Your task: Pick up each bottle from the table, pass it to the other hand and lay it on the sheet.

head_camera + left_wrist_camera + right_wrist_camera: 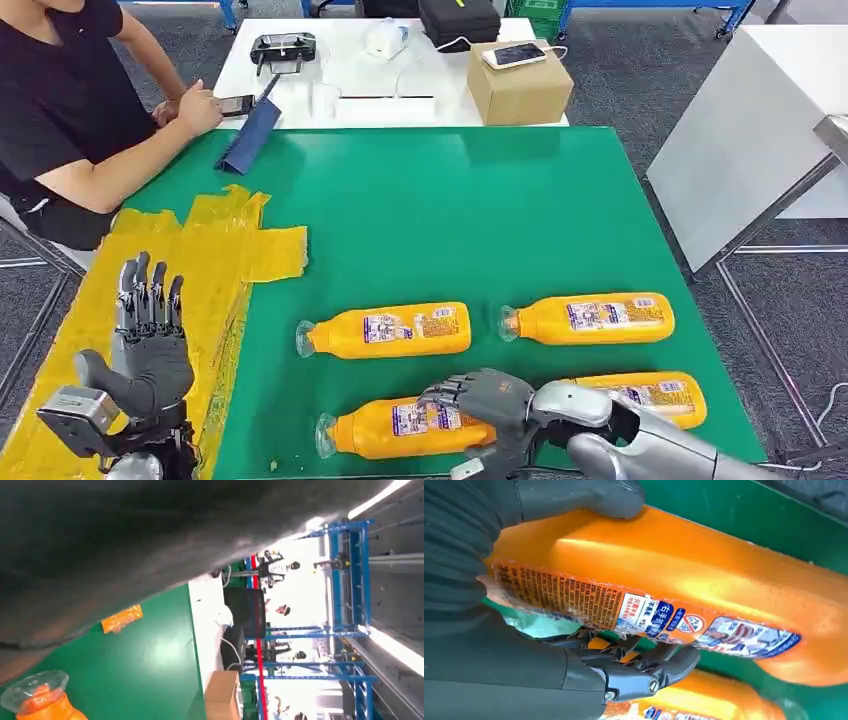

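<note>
Several orange bottles lie on their sides on the green table (pixel 430 210). My right hand (pixel 485 400) grips the front-left bottle (pixel 400 428), which still rests on the table. In the right wrist view its thumb (pixel 574 497) presses one side of this bottle (pixel 704 575) and the dark fingers (pixel 649 662) curl round the other. Another bottle (pixel 650 395) lies just right of that hand, and two more (pixel 390 330) (pixel 590 318) lie further back. My left hand (pixel 150 335) is open, fingers up, over the yellow sheet (pixel 215 250). The left wrist view catches a bottle neck (pixel 35 695).
A person (pixel 70 110) sits at the table's far left corner, a hand by a blue folder (pixel 250 135). Behind the green table stands a white table (pixel 390 100) with a cardboard box (pixel 518 85) and devices. A white panel (pixel 760 130) stands to the right.
</note>
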You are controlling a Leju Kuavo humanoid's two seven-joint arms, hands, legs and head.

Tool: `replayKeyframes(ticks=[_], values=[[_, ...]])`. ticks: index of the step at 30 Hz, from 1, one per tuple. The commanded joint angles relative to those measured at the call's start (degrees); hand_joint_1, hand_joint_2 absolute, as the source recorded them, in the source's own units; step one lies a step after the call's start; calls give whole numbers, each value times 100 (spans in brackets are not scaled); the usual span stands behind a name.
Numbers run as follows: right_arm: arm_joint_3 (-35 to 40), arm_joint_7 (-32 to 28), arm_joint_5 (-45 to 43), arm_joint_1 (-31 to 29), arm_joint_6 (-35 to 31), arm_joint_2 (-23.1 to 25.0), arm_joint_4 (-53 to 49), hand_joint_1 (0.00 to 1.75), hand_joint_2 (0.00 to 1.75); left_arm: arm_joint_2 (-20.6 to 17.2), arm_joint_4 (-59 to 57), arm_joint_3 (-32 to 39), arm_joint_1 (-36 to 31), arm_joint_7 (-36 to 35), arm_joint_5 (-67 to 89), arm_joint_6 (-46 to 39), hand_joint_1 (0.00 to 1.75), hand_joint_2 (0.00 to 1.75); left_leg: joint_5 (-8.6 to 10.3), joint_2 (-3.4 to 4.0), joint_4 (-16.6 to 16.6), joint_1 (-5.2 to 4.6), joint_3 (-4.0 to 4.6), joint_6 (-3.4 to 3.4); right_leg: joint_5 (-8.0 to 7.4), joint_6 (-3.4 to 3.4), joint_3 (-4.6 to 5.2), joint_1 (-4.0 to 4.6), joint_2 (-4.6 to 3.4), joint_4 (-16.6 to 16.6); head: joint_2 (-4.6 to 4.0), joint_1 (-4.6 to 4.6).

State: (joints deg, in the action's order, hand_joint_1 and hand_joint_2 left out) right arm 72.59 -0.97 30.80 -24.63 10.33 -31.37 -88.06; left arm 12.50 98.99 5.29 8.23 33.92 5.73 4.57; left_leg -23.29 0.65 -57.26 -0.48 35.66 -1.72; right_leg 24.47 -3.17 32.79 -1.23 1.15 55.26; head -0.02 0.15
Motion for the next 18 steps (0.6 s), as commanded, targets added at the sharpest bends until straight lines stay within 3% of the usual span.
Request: replayKeyframes(ticks=[1, 3, 12, 16, 18], values=[[-1019, -162, 79, 936, -965, 2144, 1868, 175, 175, 242, 109, 243, -84, 222, -290, -869, 0, 0, -4, 21, 19, 18, -26, 19, -10, 18, -77, 18, -29, -25, 0, 4], [-1266, -242, 130, 1202, -1186, 2356, 1656, 175, 175, 429, 511, 545, 16, 514, -486, -1432, 0, 0, -12, 44, 12, 34, -39, 29, -10, 31, -79, 32, -52, -18, 0, 6], [-1586, -369, 130, 1487, -1324, 2602, 1183, 175, 175, 507, 1021, 917, 188, 608, -934, -1696, 0, 0, -12, 44, 12, 34, -39, 29, -10, 31, -79, 32, -52, -18, 0, 2], [-1861, -606, 128, 1702, -1396, 2761, 751, 175, 175, 532, 962, 1053, 184, 608, -969, -1621, 0, 0, -14, 54, 4, 31, -32, 34, -14, 40, -60, 33, -56, -2, 0, 0], [-2171, -1025, 52, 1936, -1433, 2957, 470, 175, 175, 732, 1159, 1318, 205, 608, -1110, -1662, 0, 0, -16, 51, 1, 44, -26, 36, -5, 41, -54, 45, -53, 2, 0, -5]])
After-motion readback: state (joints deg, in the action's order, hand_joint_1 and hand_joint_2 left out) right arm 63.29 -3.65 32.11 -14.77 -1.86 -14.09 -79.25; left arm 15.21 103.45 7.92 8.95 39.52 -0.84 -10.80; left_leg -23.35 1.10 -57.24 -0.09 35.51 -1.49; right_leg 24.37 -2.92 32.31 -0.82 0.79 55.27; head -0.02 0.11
